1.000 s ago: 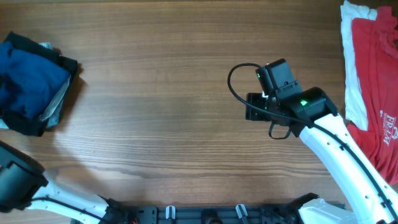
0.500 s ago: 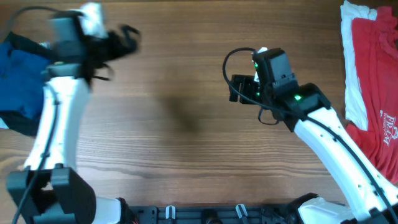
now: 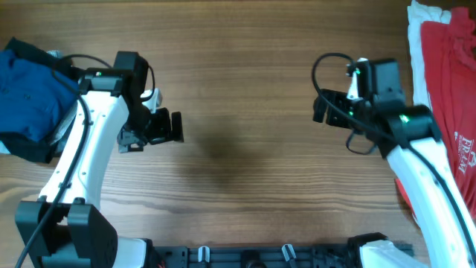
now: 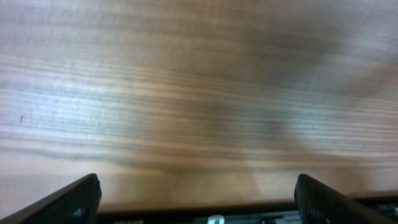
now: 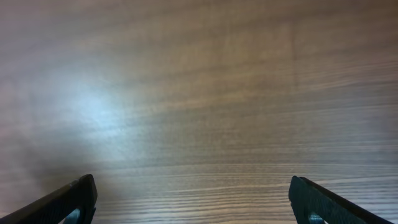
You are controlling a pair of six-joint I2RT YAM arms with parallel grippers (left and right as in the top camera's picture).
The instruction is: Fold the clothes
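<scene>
A deep-blue shirt (image 3: 30,93) lies crumpled on a pile with black and white pieces (image 3: 63,126) at the far left edge. A red tee with white lettering (image 3: 450,89) lies over a white piece (image 3: 422,82) at the far right edge. My left gripper (image 3: 177,127) is open and empty over bare wood, right of the blue pile; its fingertips (image 4: 74,199) show only table between them. My right gripper (image 3: 320,109) is open and empty over bare wood, left of the red tee; its fingertips (image 5: 317,200) frame only table.
The wooden table (image 3: 238,171) lies between the two piles. A dark rail with clips (image 3: 245,257) runs along the front edge. Black cables loop off both wrists.
My left arm has swung from the back left down to the table's left middle. My right arm has drawn back to the right, towards the red tee.
</scene>
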